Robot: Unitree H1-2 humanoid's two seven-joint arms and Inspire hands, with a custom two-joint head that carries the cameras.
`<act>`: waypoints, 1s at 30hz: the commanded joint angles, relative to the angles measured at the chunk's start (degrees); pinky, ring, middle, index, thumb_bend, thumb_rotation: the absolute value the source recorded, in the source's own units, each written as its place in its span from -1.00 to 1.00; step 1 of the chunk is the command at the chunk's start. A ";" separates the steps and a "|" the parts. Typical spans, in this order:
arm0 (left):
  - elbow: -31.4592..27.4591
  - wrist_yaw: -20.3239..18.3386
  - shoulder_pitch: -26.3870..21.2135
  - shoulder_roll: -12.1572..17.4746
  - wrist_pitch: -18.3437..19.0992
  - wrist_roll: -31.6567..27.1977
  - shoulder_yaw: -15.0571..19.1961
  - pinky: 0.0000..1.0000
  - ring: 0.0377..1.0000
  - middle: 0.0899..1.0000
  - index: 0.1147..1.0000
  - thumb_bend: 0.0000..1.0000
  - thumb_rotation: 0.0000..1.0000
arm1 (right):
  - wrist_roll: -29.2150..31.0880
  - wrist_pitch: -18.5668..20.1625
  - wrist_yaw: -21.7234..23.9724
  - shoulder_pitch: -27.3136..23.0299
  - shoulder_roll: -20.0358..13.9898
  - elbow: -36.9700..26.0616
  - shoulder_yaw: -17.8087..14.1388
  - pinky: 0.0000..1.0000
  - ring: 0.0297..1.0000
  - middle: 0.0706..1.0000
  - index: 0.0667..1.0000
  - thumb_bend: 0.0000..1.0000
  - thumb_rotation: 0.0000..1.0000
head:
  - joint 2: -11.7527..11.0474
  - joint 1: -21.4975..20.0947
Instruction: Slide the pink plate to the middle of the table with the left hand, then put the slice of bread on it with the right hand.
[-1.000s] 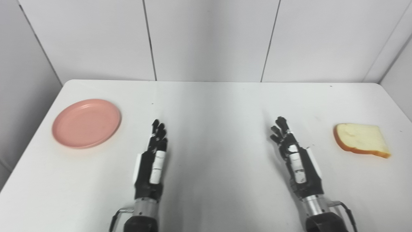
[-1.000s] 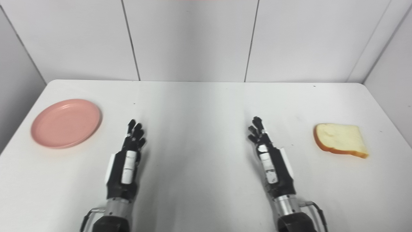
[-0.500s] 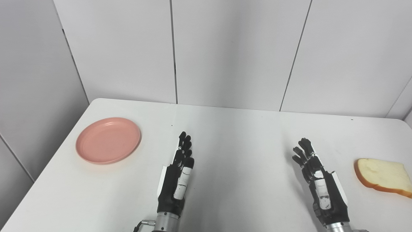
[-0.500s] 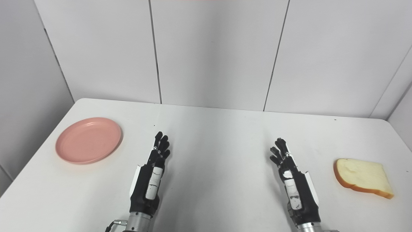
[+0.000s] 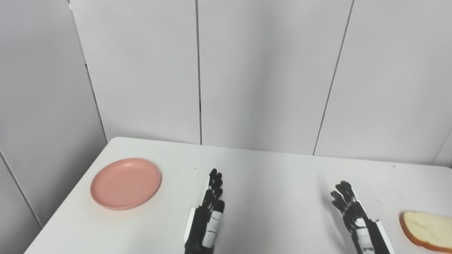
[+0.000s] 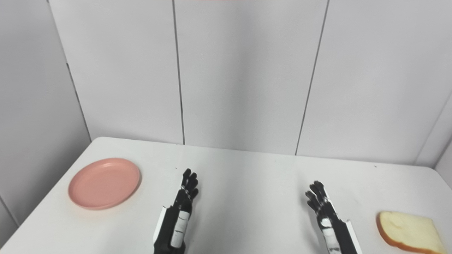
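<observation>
Left eye view: a smooth, round pink plate (image 5: 125, 183) lies far left on the matte white surface (image 5: 275, 183), the crusted slice of bread (image 5: 425, 230) far right — neither touched. Left hand (image 5: 208, 218) and right hand (image 5: 355, 218) hover between, fingers straight, holding nothing. Since earlier the camera has tilted upward; nothing itself moved.
</observation>
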 commanded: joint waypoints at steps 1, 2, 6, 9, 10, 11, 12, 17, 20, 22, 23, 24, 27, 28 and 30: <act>6.48 0.36 3.51 1.43 -3.45 -0.30 0.86 1.00 1.00 1.00 1.00 0.53 0.86 | 0.03 -2.91 0.67 6.03 1.59 9.76 0.56 0.87 0.84 0.88 0.91 0.67 1.00 | 0.11 -0.23; 5.34 0.03 3.62 1.90 -3.57 -0.42 0.90 1.00 1.00 1.00 1.00 0.53 0.86 | -0.07 -2.58 0.47 6.29 1.79 9.13 0.62 0.87 0.85 0.88 0.91 0.67 1.00 | 0.99 -0.83; -0.43 -2.88 3.50 3.24 -1.47 -5.48 1.39 1.00 0.96 0.95 1.00 0.49 0.83 | -1.01 -1.82 -0.31 7.14 2.26 7.08 0.81 0.85 0.83 0.83 0.89 0.72 1.00 | 2.15 -1.19; -4.84 -3.65 2.10 4.25 1.31 -7.76 2.40 0.98 0.91 0.93 0.99 0.69 0.81 | -1.45 -1.81 -0.56 7.63 2.55 6.00 0.80 0.83 0.83 0.82 0.87 0.72 1.00 | 2.58 -1.28; -6.11 -3.63 1.44 4.66 2.16 -7.76 2.89 0.98 0.90 0.92 0.98 0.73 0.81 | -1.56 -1.70 -0.64 7.78 2.68 5.59 0.82 0.82 0.84 0.83 0.87 0.71 1.00 | 3.00 -1.48; -7.31 -3.60 0.58 5.07 3.01 -7.91 3.45 0.96 0.87 0.89 0.95 0.82 0.82 | -1.68 -1.72 -0.71 7.86 2.75 5.35 0.81 0.82 0.85 0.84 0.88 0.71 1.00 | 3.00 -1.48; -8.36 -3.75 -0.42 5.59 3.76 -8.54 4.10 0.93 0.84 0.87 0.92 0.83 0.80 | -1.85 -1.74 -0.83 7.93 2.86 5.07 0.82 0.81 0.84 0.83 0.88 0.70 1.00 | 3.51 -1.66; -11.61 -2.92 -7.66 9.03 7.00 -10.32 8.46 0.72 0.68 0.70 0.74 0.85 0.78 | -2.70 -1.67 -1.37 8.03 3.43 4.15 0.69 0.77 0.80 0.81 0.86 0.73 1.00 | 4.40 -2.33; -11.22 -3.26 -12.96 13.01 9.06 -13.15 12.10 0.61 0.59 0.57 0.58 0.89 0.72 | -3.82 -1.74 -1.73 8.08 3.62 3.43 0.76 0.72 0.78 0.80 0.84 0.73 1.00 | 5.26 -2.95; -11.10 -3.02 -15.78 15.58 10.69 -13.95 14.37 0.58 0.57 0.54 0.55 0.89 0.72 | -4.41 -1.74 -2.01 8.18 3.77 3.06 0.83 0.70 0.77 0.79 0.84 0.73 1.00 | 5.43 -3.14; -10.94 -2.88 -16.90 16.74 11.28 -14.07 15.28 0.55 0.56 0.53 0.54 0.90 0.72 | -4.56 -1.75 -2.11 8.25 3.84 2.91 0.88 0.70 0.76 0.79 0.83 0.73 1.00 | 5.47 -3.16; -10.57 -2.88 -17.94 17.82 11.56 -14.23 16.09 0.54 0.56 0.52 0.53 0.92 0.72 | -4.58 -1.85 -2.08 8.30 3.87 2.86 0.92 0.69 0.76 0.79 0.83 0.73 1.00 | 5.50 -3.16; -9.54 -3.20 -20.25 20.47 12.87 -15.14 17.92 0.52 0.57 0.53 0.48 0.94 0.72 | -4.32 -1.93 -1.85 8.44 3.85 2.86 0.95 0.71 0.77 0.80 0.84 0.70 1.00 | 5.57 -3.11; -8.99 -3.38 -21.02 21.49 13.47 -15.60 18.61 0.53 0.58 0.54 0.48 0.95 0.71 | -4.27 -1.98 -1.80 8.48 3.81 2.89 0.93 0.71 0.77 0.80 0.84 0.70 1.00 | 5.58 -3.06; -7.63 -3.80 -22.54 23.40 14.57 -16.67 19.82 0.58 0.60 0.55 0.49 0.97 0.68 | -4.53 -2.01 -1.89 8.56 3.68 2.84 0.90 0.71 0.77 0.80 0.84 0.70 1.00 | 5.72 -2.92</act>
